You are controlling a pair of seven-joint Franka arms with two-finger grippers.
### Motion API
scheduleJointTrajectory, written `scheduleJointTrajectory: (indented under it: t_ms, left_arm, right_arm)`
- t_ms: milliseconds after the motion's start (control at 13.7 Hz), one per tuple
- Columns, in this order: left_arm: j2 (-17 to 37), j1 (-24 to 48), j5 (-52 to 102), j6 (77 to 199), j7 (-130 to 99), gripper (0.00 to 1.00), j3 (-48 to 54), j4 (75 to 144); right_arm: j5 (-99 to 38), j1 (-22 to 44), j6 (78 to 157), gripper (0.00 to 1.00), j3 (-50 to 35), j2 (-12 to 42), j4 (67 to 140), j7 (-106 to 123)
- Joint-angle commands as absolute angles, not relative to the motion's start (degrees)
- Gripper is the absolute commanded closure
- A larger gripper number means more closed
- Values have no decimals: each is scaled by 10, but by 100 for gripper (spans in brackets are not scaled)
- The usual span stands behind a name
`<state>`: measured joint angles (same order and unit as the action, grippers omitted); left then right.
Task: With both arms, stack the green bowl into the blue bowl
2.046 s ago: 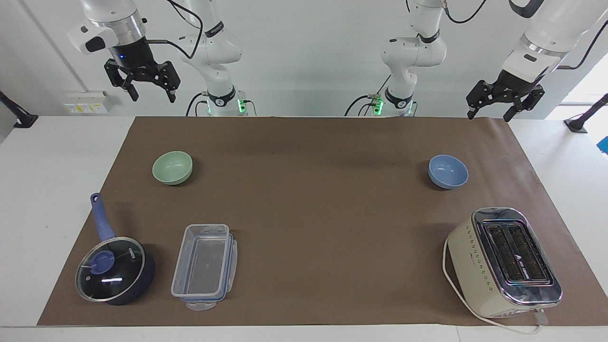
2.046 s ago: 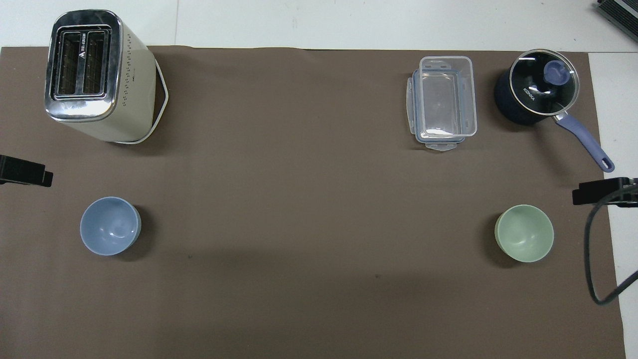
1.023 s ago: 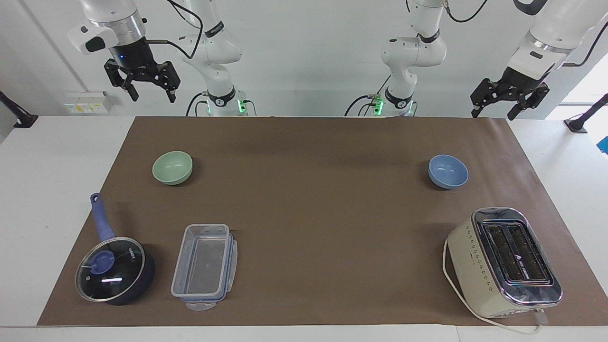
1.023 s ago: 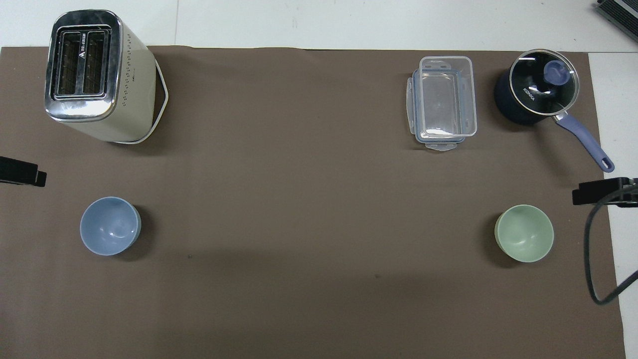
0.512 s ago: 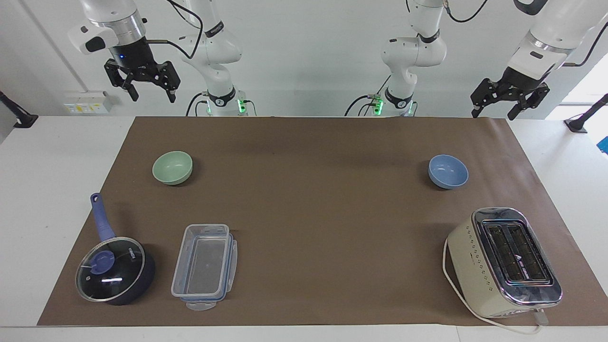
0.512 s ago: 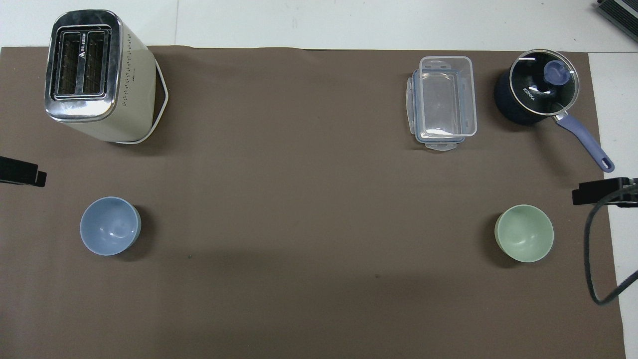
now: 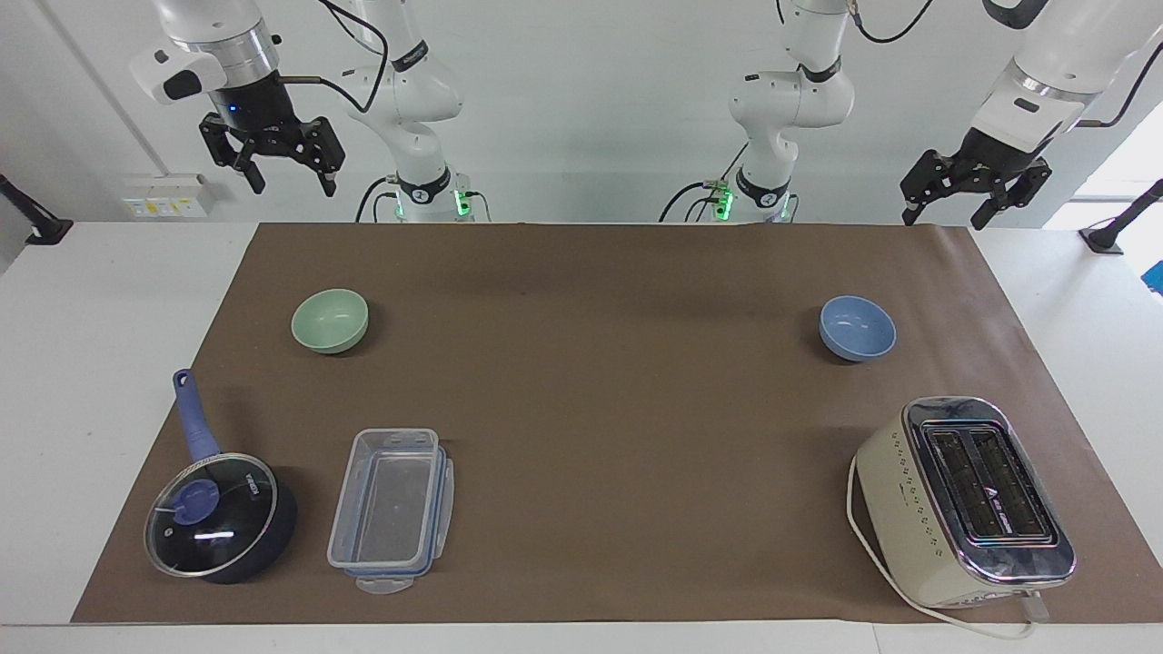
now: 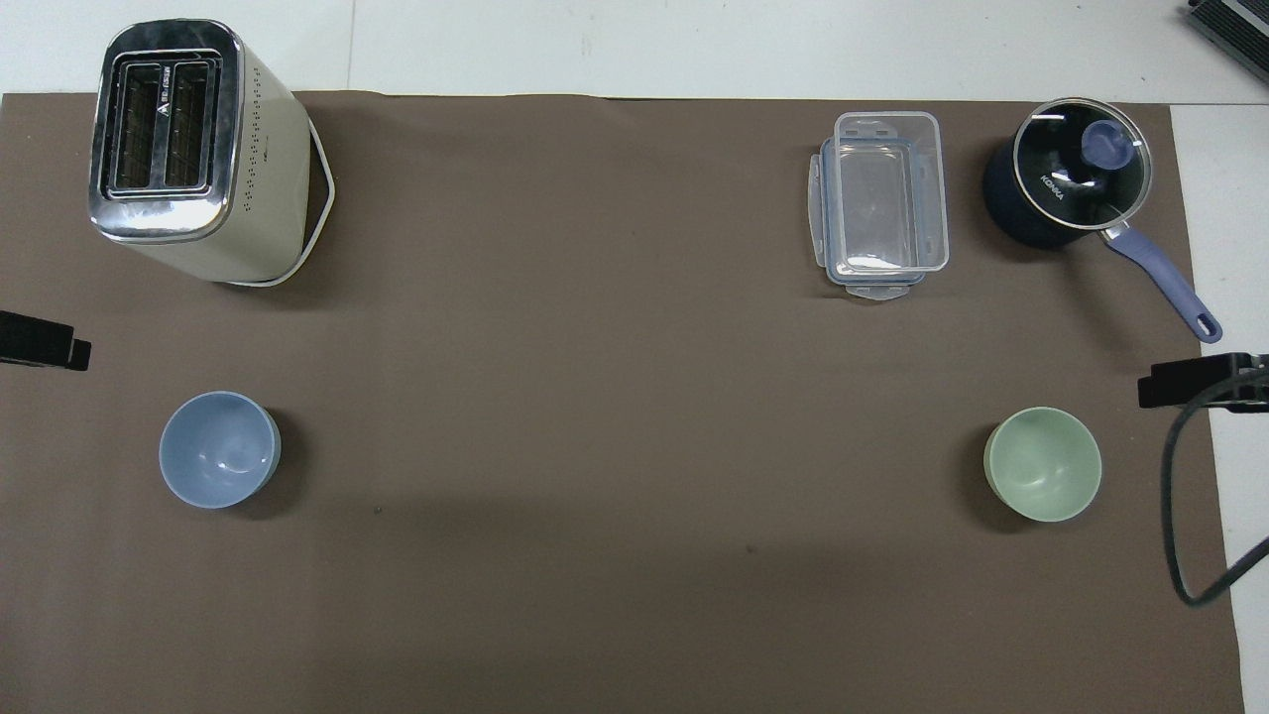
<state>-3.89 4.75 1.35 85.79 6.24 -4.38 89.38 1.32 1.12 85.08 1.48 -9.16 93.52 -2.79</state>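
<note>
The green bowl (image 7: pixel 330 320) sits upright and empty on the brown mat toward the right arm's end, also in the overhead view (image 8: pixel 1042 463). The blue bowl (image 7: pixel 857 328) sits upright and empty toward the left arm's end, also in the overhead view (image 8: pixel 219 448). My right gripper (image 7: pixel 293 186) hangs open and empty, high over the mat, well above the green bowl. My left gripper (image 7: pixel 945 220) hangs open and empty over the mat, well above the blue bowl.
A cream toaster (image 7: pixel 968 500) with its cord stands farther from the robots than the blue bowl. A clear plastic container (image 7: pixel 391 509) and a dark blue saucepan with a glass lid (image 7: pixel 221 518) lie farther from the robots than the green bowl.
The left gripper drifted slightly toward its end of the table two seconds ago, then held still. The right gripper and both bowls have not moved.
</note>
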Motion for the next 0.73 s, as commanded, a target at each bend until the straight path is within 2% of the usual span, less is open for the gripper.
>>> scheduleJointTrajectory:
  t_ms: [0, 365, 658]
  left_arm:
    - [-47, 42, 7, 859, 62, 0, -42, 898]
    - [-57, 25, 9, 885, 82, 0, -43, 933]
    - [-58, -33, 46, 952, 156, 0, -43, 1003]
  right_arm:
    - [11, 5, 851, 0, 13, -98, 942, -17]
    - [11, 5, 851, 0, 13, -98, 943, -17]
    - [11, 5, 851, 0, 13, -98, 943, -16]
